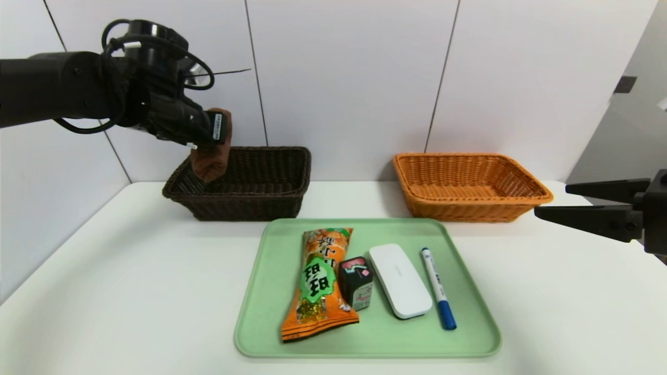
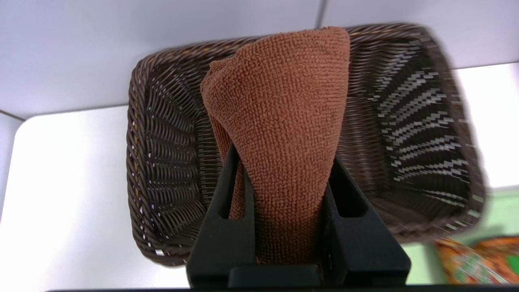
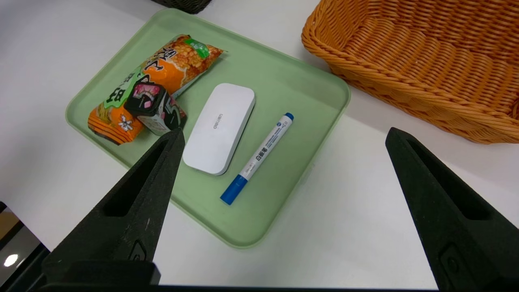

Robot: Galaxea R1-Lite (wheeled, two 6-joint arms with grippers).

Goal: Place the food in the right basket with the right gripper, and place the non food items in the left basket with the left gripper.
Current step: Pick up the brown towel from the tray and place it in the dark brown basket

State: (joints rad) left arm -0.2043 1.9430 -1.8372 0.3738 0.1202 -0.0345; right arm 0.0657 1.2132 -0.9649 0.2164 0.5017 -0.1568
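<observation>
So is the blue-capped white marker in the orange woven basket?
No, the marker lies on the green tray.

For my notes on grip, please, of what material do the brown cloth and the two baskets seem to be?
Brown folded cloth: probably terry fabric, matt; small loops cover it.
Dark brown rectangular basket: woven strands, slightly shiny; wicker or plastic, unclear.
Orange-brown rectangular basket: similar glossy weave, rattan or plastic imitation.

The room is bright. Soft shadows lie on the white table [image 1: 130, 271]. The dark basket [image 2: 162, 162] looks blurry on one side.
</observation>
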